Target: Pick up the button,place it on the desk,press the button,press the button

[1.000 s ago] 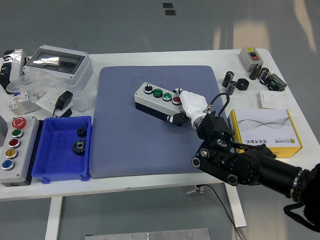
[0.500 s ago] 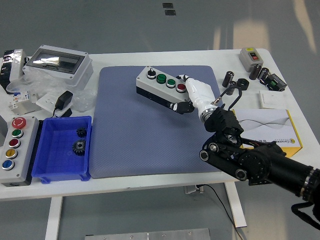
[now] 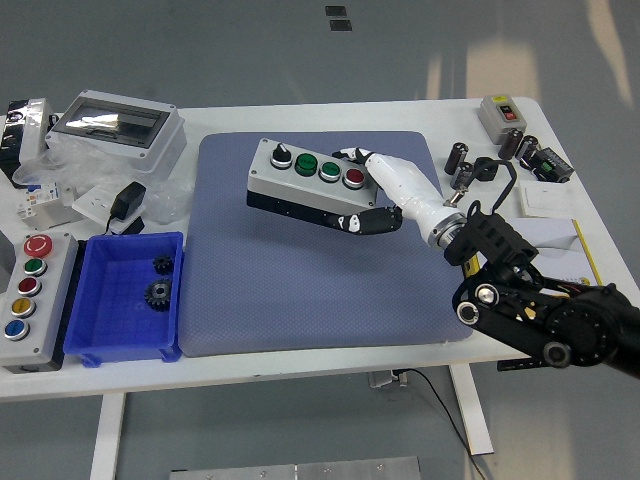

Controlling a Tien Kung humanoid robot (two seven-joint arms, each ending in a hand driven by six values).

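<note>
Now — right hand (image 3: 385, 195) fingers clasp button box (image 3: 310, 180) over blue mat (image 3: 300, 290); tilted | no legible lettering

The right hand (image 3: 372, 192) grips the grey button box (image 3: 311, 181) at its right end, white fingers (image 3: 352, 156) curled over the top and a dark thumb underneath. The box is lifted and tilted above the blue mat (image 3: 318, 243) in the middle of the worktop (image 3: 330, 366). On its face there are 1 black knob, 2 green buttons and 1 red button in a row. At the left edge lies a second button box (image 3: 30, 298) beside a blue bin (image 3: 124, 298) with 2 gears. A yellow-and-white carton (image 3: 575, 245) lies near the right edge, partly hidden by the arm.
</note>
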